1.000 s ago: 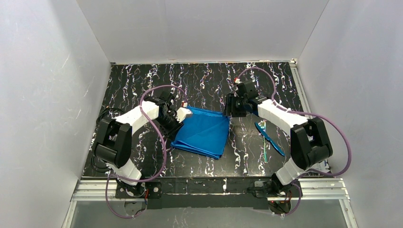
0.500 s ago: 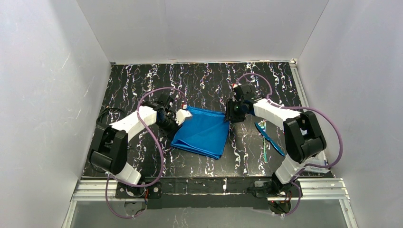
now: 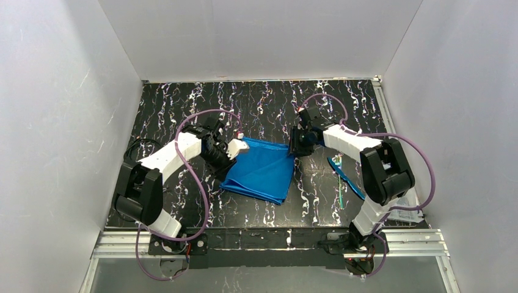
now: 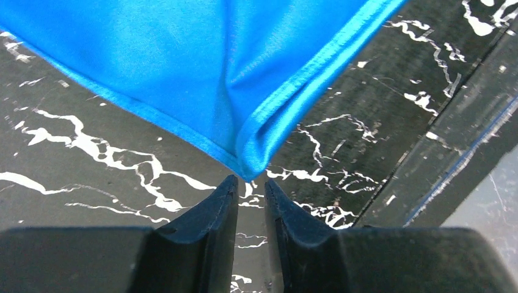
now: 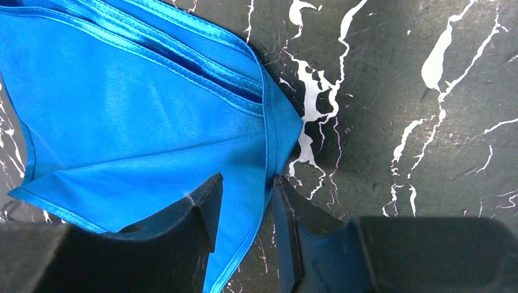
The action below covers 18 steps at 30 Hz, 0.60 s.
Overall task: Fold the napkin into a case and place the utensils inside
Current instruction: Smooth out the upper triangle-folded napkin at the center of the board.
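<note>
The bright blue napkin lies folded in layers in the middle of the black marbled table. My left gripper is at its near-left corner. In the left wrist view the napkin's corner ends right at the tips of my left gripper, whose jaws stand a narrow gap apart with nothing pinched. My right gripper is at the far-right corner. The right wrist view has my right gripper open, astride the napkin's hem, which lies flat. The utensils lie right of the napkin.
White walls close in the table on the left, back and right. Purple cables loop over both arms. The right arm's elbow stands over the table just right of the utensils. A metal rail runs along the near edge.
The right gripper's jaws have narrowed over the napkin's far-right corner and its elbow has swung in towards the table. The left gripper has stayed at the near-left corner, pinching briefly, then easing apart.
</note>
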{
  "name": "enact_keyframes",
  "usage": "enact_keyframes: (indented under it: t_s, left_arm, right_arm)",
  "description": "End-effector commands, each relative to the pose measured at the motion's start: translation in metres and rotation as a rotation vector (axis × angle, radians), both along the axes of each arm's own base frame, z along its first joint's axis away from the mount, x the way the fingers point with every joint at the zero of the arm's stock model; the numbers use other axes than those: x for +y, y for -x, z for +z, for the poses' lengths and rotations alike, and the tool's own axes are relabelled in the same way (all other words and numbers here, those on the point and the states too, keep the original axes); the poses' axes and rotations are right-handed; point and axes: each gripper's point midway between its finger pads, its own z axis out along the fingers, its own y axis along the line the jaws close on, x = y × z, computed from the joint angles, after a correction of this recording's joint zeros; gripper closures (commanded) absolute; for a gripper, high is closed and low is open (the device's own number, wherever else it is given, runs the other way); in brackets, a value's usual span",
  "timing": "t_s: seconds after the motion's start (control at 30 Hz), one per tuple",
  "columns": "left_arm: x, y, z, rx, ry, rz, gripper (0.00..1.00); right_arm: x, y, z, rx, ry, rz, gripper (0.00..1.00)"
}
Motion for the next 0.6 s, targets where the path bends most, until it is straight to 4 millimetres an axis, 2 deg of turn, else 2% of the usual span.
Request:
enact_keyframes:
  t_s: [0.0,0.1,0.37,0.57]
  left_arm:
    - [-0.008,0.026,0.009,0.106,0.034,-0.084,0.78]
    - [-0.006,0.026,0.004,0.114,0.019,-0.087,0.78]
    - [-0.008,-0.003,-0.011,0.004,-0.009,-0.016,0.81]
    - [-0.008,0.007,-0.016,0.007,0.002,-0.055,0.86]
  right_arm:
    - [0.006,-0.014,0.004,-0.029,-0.011,0.004,0.57]
    - [0.007,-0.012,0.003,-0.024,-0.017,0.007,0.58]
    - [0.008,-0.009,-0.001,-0.009,-0.027,0.007,0.64]
    - [0.01,-0.01,-0.002,-0.002,-0.031,0.007,0.68]
